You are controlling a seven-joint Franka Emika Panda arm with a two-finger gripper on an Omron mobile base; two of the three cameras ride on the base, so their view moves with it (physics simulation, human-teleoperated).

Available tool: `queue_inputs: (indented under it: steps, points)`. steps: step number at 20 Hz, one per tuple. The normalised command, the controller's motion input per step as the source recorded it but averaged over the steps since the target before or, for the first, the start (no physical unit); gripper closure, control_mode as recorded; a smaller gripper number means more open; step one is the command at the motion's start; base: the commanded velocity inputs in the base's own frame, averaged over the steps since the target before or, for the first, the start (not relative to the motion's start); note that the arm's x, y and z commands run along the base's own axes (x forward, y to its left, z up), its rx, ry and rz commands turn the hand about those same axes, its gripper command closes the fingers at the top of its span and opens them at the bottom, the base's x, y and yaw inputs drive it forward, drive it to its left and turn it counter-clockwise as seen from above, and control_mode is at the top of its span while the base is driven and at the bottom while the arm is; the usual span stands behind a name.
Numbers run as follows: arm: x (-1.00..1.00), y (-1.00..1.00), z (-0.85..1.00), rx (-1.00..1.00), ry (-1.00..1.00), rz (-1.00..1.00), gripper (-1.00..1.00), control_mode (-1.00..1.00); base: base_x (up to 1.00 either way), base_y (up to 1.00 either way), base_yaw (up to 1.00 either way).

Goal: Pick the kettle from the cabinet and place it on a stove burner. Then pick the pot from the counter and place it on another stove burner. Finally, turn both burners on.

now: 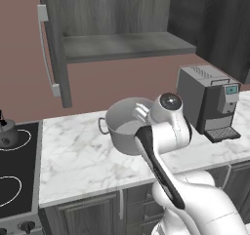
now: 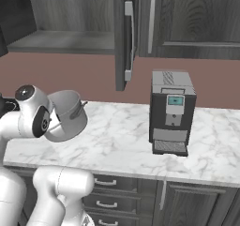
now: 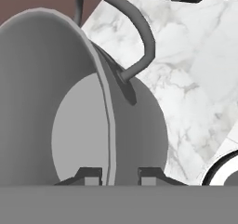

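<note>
The wide grey pot hangs tilted just above the white marble counter, also seen as the pot beside my white wrist. My gripper is shut on the pot's rim, one fingertip inside the wall and one outside; a loop handle shows past it. The small grey kettle with its black handle sits on a back burner of the black cooktop at the far left. A second burner circle lies in front of it. The cabinet stands open above.
A grey coffee machine stands on the counter to the right of the pot, also the coffee machine. The open cabinet door juts out above the counter's left end. Stove knobs line the cooktop's front.
</note>
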Motion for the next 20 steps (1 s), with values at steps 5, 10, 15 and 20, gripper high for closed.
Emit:
queue_inputs:
  steps: [5, 10, 15, 20]
  points:
    - [-0.37, -0.02, 0.39, 0.00, 0.00, 0.00, 1.00, -1.00, 0.00, 0.00, 0.00]
    - [-0.40, -0.05, 0.38, 0.00, 0.00, 0.00, 1.00, -1.00, 0.00, 0.00, 0.00]
    - [-0.41, -0.06, 0.39, 0.00, 0.00, 0.00, 1.00, -1.00, 0.00, 0.00, 0.00]
    - [-0.42, -0.07, 0.37, 0.00, 0.00, 0.00, 1.00, -1.00, 0.00, 0.00, 0.00]
